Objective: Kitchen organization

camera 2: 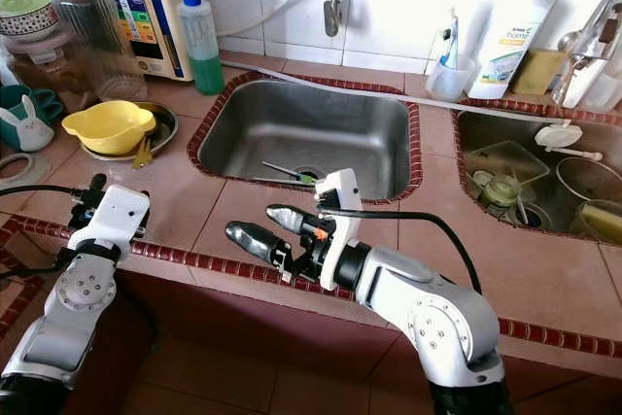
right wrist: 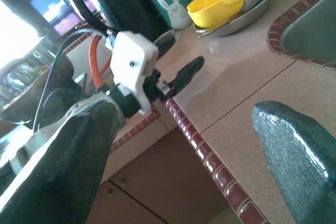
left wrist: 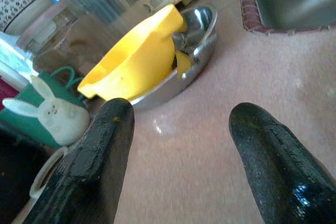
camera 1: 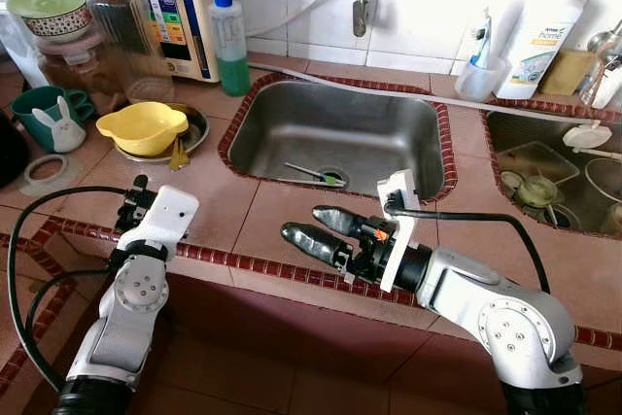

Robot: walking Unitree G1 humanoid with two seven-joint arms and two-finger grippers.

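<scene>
My left gripper (left wrist: 178, 156) is open and empty, low over the pink tiled counter (camera 1: 243, 201), and it points at a yellow bowl (camera 1: 142, 125) lying tilted in a steel dish (camera 1: 197, 126). My right gripper (camera 1: 316, 230) is open too, held over the counter's front edge just before the steel sink (camera 1: 335, 133), its fingers pointing left toward the other arm. A green-handled utensil (camera 1: 316, 175) lies by the sink drain.
Left of the bowl stands a green mug with a white rabbit (camera 1: 44, 119), and behind the bowl a clear jar with an orange lid (camera 1: 121, 26) and a green soap bottle (camera 1: 229, 41). A second basin (camera 1: 554, 182) on the right holds dishes. A white detergent bottle (camera 1: 539, 36) stands behind it.
</scene>
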